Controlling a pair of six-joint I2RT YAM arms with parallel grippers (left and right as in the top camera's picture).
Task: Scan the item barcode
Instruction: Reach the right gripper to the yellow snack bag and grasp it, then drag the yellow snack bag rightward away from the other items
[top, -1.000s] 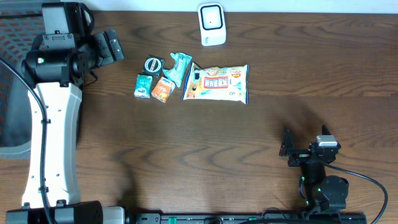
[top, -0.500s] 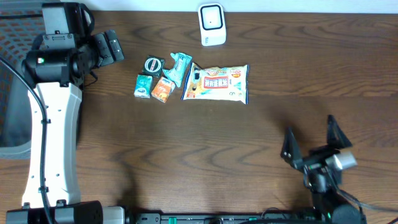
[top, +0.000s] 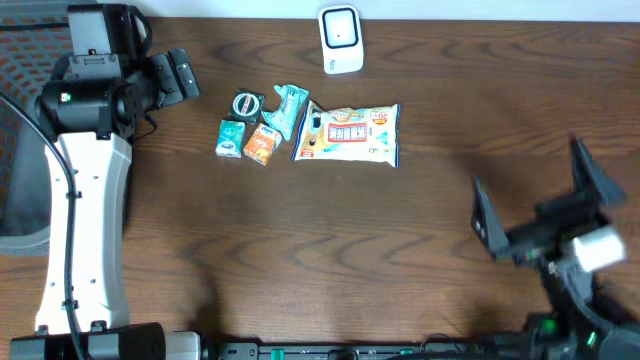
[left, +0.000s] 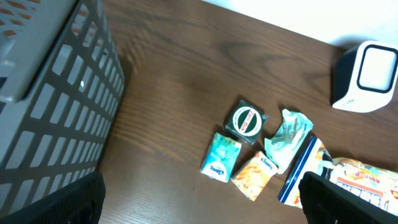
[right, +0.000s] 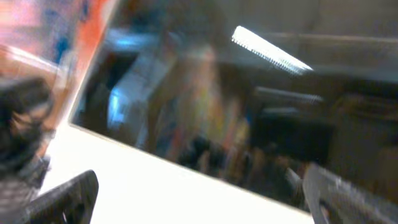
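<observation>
Two grippers stand wide and empty. Nearest, by the near right corner of the table (top: 300, 260), the right gripper (top: 525, 165) hangs with its jaws spread and nothing between them. Its own wrist view is a blur that shows none of the table.

Farther back, left of the middle and toward the far edge, lie the items. A snack bag (top: 350, 133) lies flat, label up. At its left end an orange packet (top: 262, 144), a teal carton (top: 231, 138), a crumpled teal wrapper (top: 288, 108) and a square black packet (top: 245, 104) crowd together.

The bag looks likeliest to scan. It seems light and puffy, with slick film that would crinkle and slide, so a pinch on a sealed end seam should hold better than one on its belly.

Beyond, at the far edge, stands the white barcode scanner (top: 341, 40). The left gripper (top: 190, 72), likewise spread and empty, hangs near the far left corner beside a grey basket (left: 56, 93).
</observation>
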